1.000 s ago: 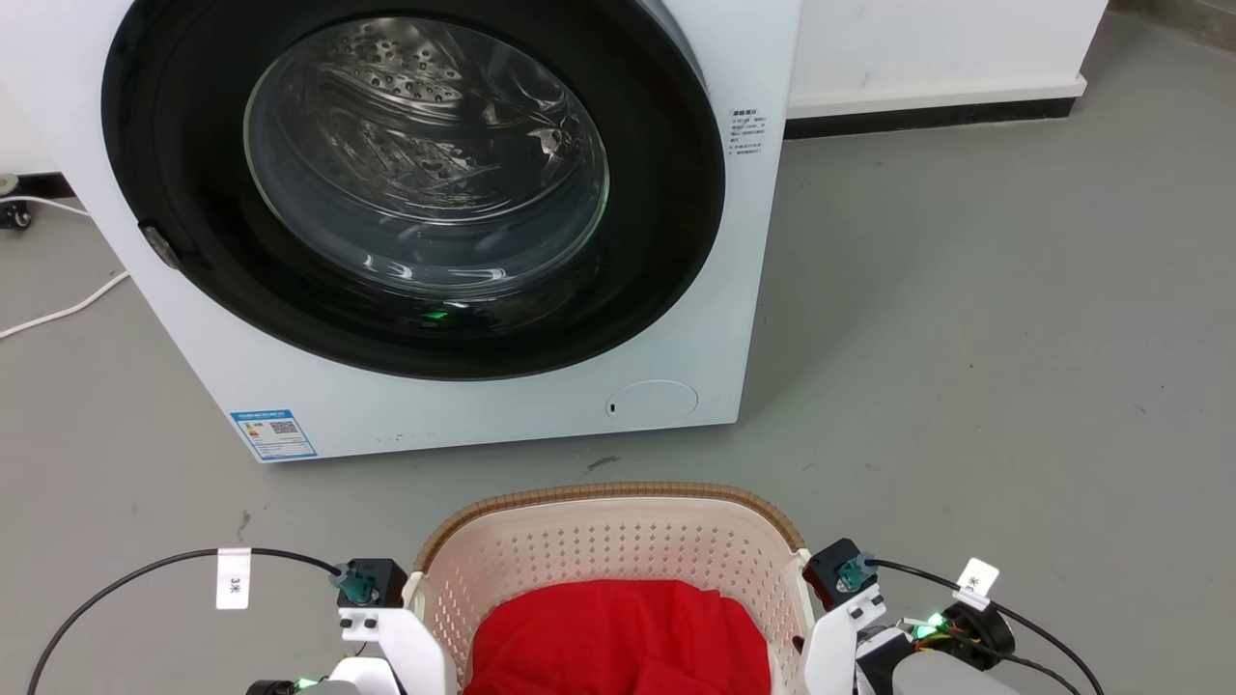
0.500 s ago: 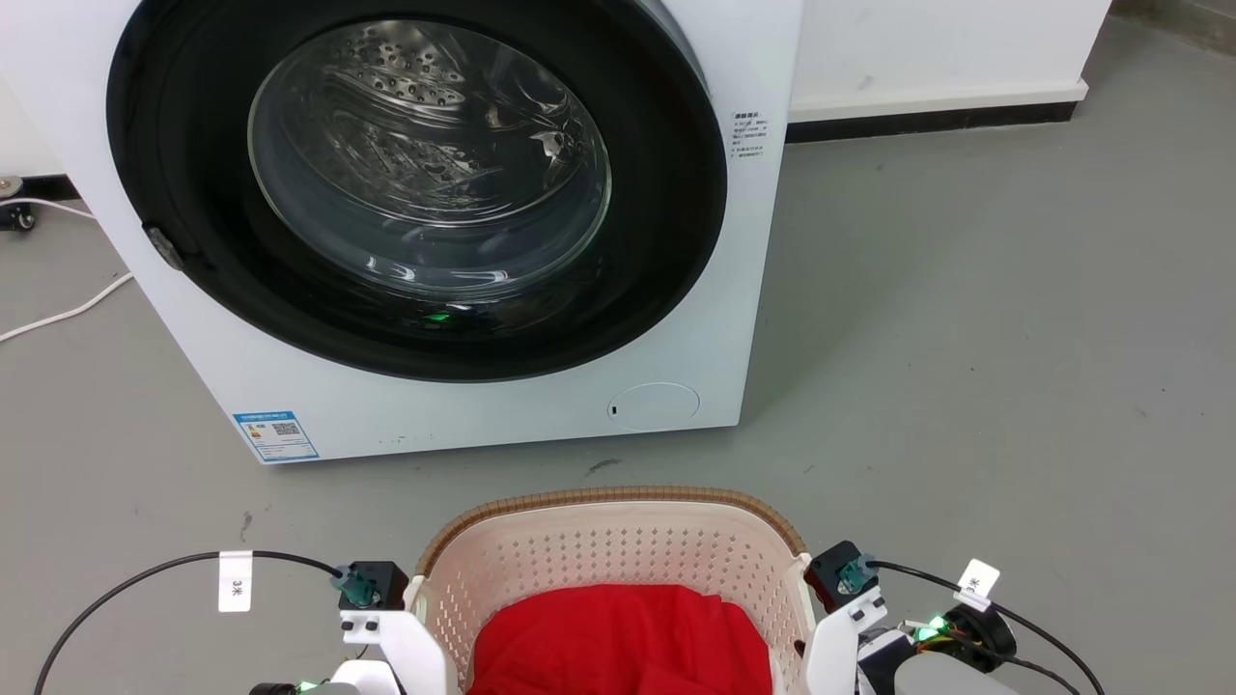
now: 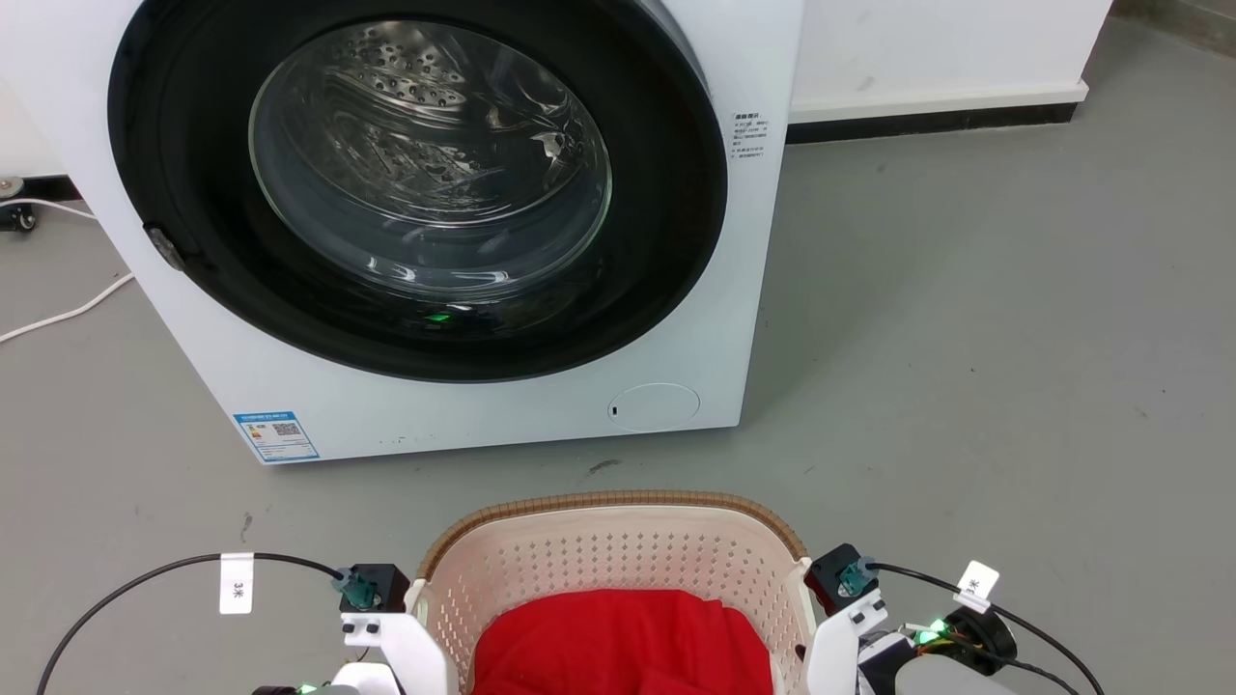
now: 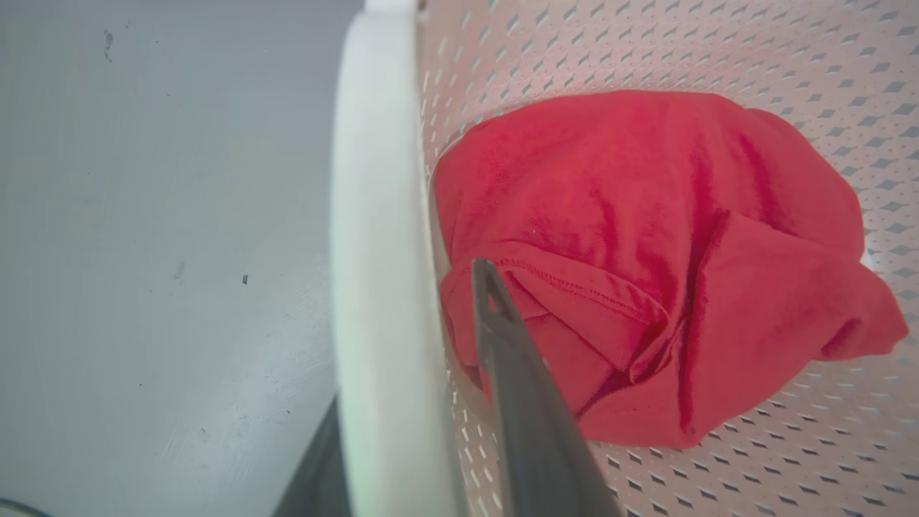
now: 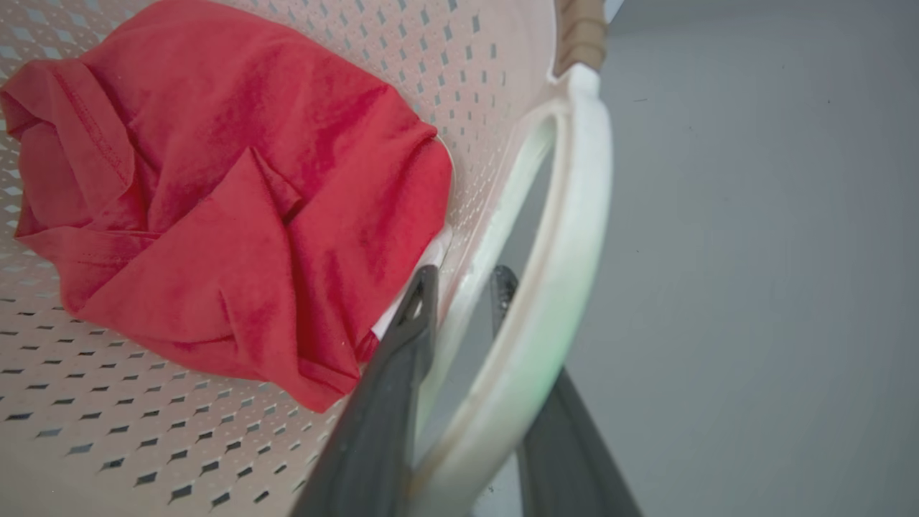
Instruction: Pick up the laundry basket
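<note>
Left gripper [image 4: 420, 287]: one dark finger lies inside the laundry basket [image 3: 618, 502] along its perforated wall, the other is outside. The white side handle [image 4: 380, 287] runs between them and hides most of the outer finger, so I cannot tell whether they pinch.
Right gripper [image 5: 465, 280]: its fingers [image 5: 395, 402] are drawn close on the basket's other side. One lies against the inner wall, and the other passes under the white handle loop [image 5: 567, 287], with the wall held between their tips.
Laundry basket: low in the middle of the head view, between the two wrists, brown woven rim on the far edge. Whether it rests on the floor I cannot tell.
Red cloth [image 3: 618, 642]: crumpled in the basket's bottom, its edge just beside the right inner finger.
Floor [image 3: 966, 386]: grey, scuffed with small dark marks.
Washing machine [image 3: 715, 328]: white, beyond the basket and apart from it, with a round dark-ringed glass door facing us.
White cable [image 3: 58, 314]: trails over the floor left of the machine.
Wall [image 3: 927, 48]: white with a dark skirting, behind.
</note>
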You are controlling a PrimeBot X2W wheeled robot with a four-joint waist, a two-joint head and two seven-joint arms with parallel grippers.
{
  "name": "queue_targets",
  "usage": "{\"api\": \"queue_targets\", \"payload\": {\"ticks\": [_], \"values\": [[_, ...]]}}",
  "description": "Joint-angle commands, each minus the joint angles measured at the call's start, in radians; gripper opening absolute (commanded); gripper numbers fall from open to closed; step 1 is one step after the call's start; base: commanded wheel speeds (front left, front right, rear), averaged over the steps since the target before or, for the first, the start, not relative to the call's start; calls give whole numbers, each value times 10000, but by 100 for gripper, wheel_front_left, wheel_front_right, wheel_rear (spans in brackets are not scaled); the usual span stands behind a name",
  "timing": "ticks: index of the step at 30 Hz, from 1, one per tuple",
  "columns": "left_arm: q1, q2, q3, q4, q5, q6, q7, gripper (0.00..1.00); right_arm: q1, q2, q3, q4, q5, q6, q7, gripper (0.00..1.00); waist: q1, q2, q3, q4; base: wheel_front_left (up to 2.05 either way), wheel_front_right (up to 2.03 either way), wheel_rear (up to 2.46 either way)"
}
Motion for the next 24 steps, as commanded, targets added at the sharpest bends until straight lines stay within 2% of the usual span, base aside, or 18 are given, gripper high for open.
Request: {"api": "queue_targets", "payload": {"ticks": [1,24], "values": [[-106,171,-38,44,-10,-43,-17,0,92,-221,40,48,-1,-3,-4,0,0,-1,-1,-1,0,0,0],[-203,210,-453,87,-442,-43,29,0,140,-266,67,49,82,-3,128,0,0,-1,42,12,0,0,0]]}}
